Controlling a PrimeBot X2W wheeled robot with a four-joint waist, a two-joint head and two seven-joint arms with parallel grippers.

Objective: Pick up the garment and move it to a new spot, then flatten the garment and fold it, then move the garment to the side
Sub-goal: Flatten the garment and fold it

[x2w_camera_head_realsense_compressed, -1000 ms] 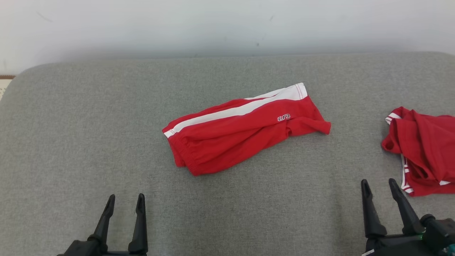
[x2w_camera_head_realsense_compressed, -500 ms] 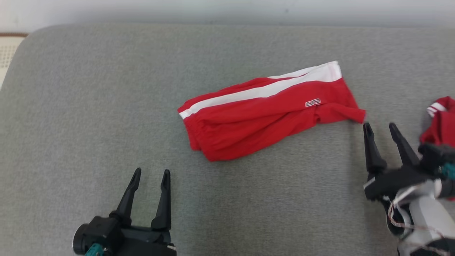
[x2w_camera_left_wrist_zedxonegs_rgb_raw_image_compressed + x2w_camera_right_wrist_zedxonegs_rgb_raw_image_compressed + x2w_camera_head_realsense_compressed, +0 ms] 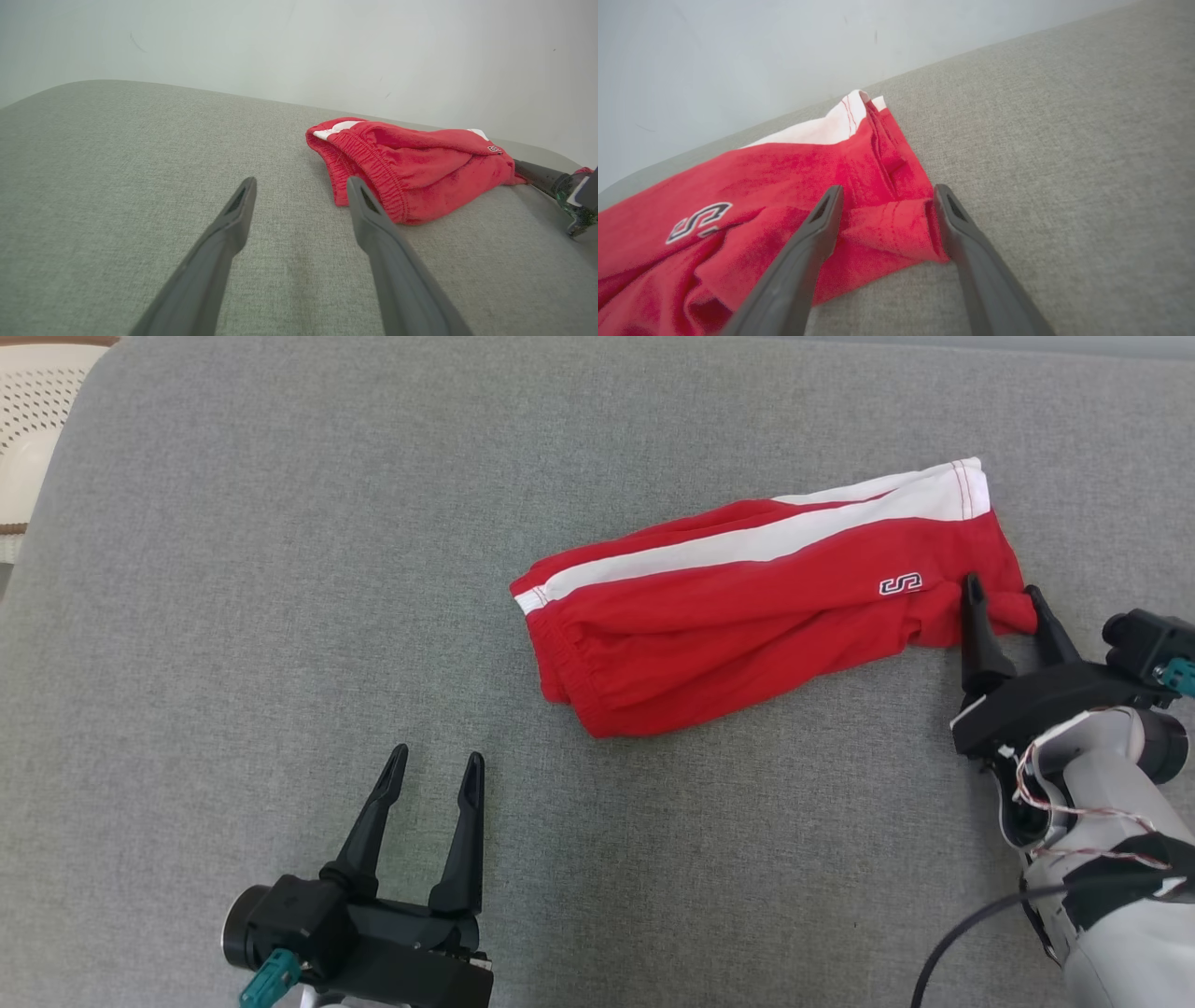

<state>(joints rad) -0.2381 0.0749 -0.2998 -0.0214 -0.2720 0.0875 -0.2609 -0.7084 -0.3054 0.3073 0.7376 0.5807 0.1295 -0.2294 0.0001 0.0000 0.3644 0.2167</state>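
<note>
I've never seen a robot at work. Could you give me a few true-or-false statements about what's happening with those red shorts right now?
1. The right end effector stands open, with a corner of the red shorts between its fingers. True.
2. The left end effector is clamped on the shorts. False: it is open and apart from them, over the grey cushion.
3. A white stripe runs along the shorts. True.
4. The shorts hang in the air. False: they lie on the cushion.
</note>
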